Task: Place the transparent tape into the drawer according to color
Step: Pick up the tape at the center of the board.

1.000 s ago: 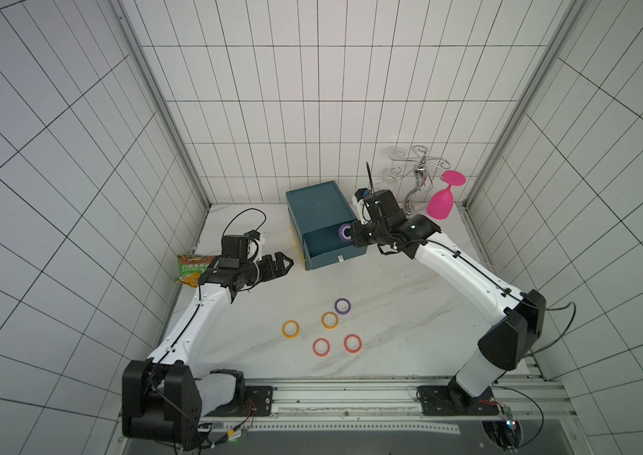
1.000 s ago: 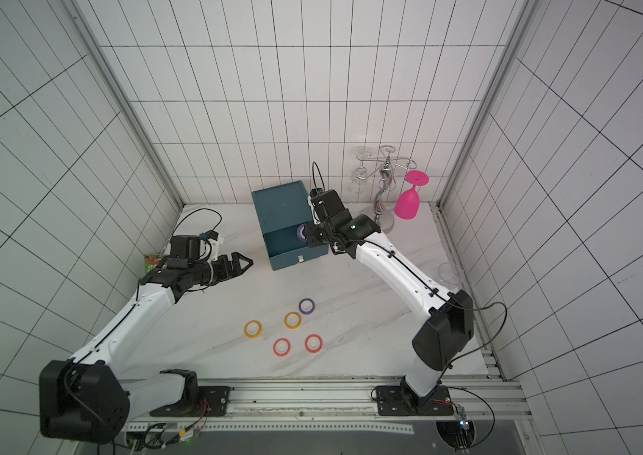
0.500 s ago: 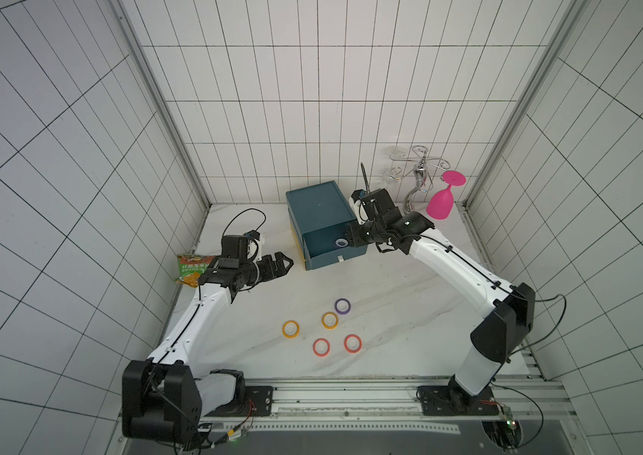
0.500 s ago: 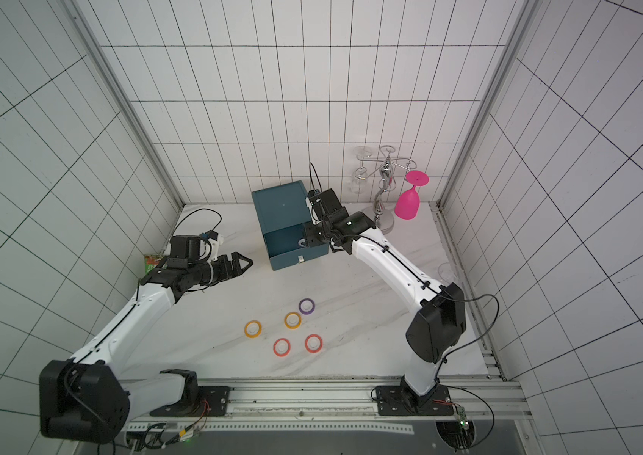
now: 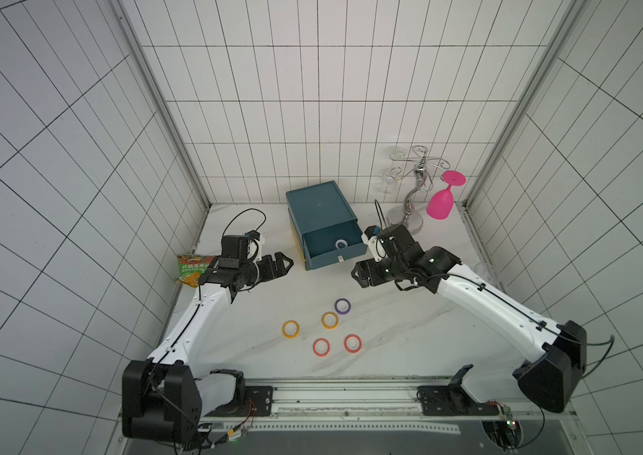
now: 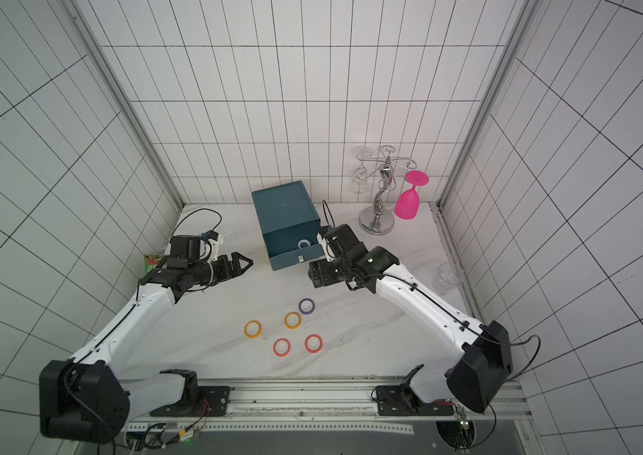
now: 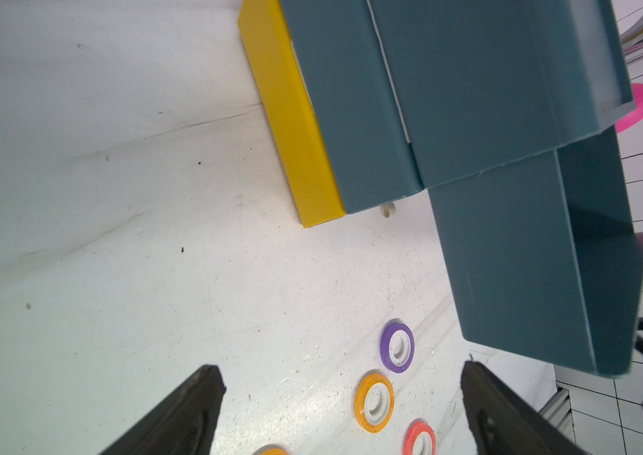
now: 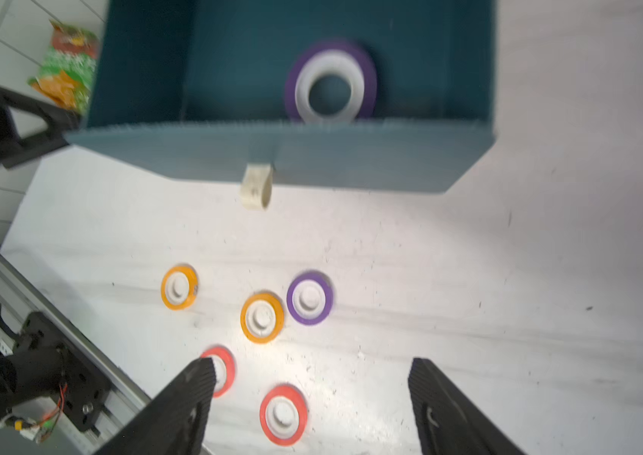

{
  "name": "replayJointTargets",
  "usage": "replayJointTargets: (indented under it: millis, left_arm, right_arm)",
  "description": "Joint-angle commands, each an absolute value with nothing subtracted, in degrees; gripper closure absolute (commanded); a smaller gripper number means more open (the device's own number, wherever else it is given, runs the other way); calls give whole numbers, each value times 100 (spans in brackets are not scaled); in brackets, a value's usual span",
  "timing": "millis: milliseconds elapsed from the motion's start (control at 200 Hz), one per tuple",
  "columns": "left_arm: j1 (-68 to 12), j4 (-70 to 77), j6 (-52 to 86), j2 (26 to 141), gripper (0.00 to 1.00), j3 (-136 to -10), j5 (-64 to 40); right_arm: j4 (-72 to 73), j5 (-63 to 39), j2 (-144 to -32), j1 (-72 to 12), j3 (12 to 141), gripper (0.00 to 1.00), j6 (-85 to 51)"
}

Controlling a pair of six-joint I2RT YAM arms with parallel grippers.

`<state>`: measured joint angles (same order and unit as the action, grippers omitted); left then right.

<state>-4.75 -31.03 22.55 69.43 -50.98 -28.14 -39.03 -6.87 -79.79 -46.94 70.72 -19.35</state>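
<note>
Your right hand [image 8: 312,363] is open, its fingers [image 8: 193,394] spread wide with nothing between them. It hangs above the bench [image 5: 390,335] just in front of the chest [image 5: 319,201], off the right corner of the drawer [image 5: 325,258] that stands pulled out. Inside that drawer a purple roll [image 5: 341,244] lies flat, close to the front wall and toward the right side.

Your left hand [image 5: 286,264] is also open and empty. It is held over the bench to the left of the chest, pointing toward it but not touching it.

Five more rolls lie flat on the bench in a loose cluster in front of the chest, well apart from it and between your two arms. The second purple roll [image 5: 342,305] is the nearest to the drawer, with an orange roll [image 5: 329,320] just beside it. The other orange roll [image 5: 290,328] lies off to the left on its own. A red roll [image 5: 321,346] and the other red roll [image 5: 352,343] lie side by side, closest to the rail [image 5: 351,394].

A snack bag [image 5: 193,272] lies by the left wall behind your left hand. A silver rack [image 5: 406,222] stands in the back right corner with a pink glass [image 5: 441,203] hanging upside down from it.
</note>
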Motion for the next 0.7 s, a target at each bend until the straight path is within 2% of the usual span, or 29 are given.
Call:
replayJointTargets:
  millis: [0,315,695]
  left_arm:
    - [-446,-3052,2275,6939,2,-5042,-2821]
    - [-442,-3050,2283,6927,2,-5041,-2813]
    - [-437,-3076,2283,6877,2,-5032,-2777]
  right_arm:
    - [-3554,-778,-7823,-4863,6450,15,-2302]
    - [-2024,-274,-8182,-5142,5174,14,-2905]
    - [-1528,906,-9110,-5569,5158,15,-3061]
